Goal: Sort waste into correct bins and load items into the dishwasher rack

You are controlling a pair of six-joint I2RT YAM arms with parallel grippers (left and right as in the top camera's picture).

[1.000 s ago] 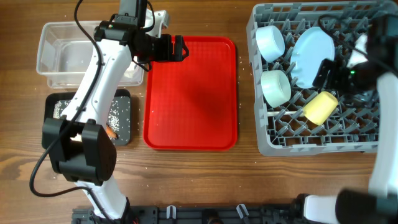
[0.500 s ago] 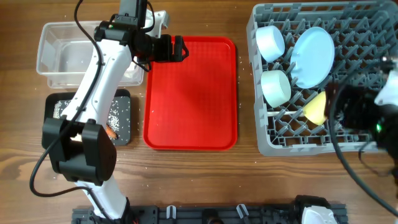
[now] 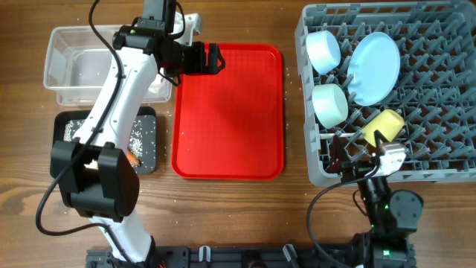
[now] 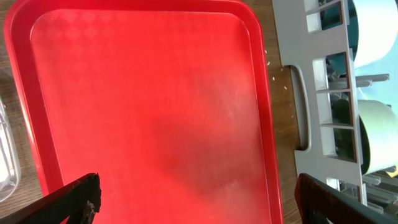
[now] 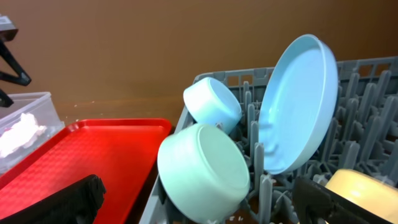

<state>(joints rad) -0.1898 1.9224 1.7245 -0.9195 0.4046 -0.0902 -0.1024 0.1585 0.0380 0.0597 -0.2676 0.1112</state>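
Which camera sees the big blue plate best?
The right wrist view: the pale blue round plate looks biggest, standing on edge among the pegs of the grey plastic dishwasher rack. Overhead shows the plate whole but smaller. In the left wrist view I cannot pick it out.

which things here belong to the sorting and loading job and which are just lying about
Job: grey plastic rack, pale blue round plate, pale blue bowl, mint-green bowl, yellow cup, clear plastic tub, black tray.
Lying about: flat red serving tray.

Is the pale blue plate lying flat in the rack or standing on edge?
Standing on edge, leaning slightly: the right wrist view shows the plate rising between the upright pegs of the rack, with its rim pointing up.
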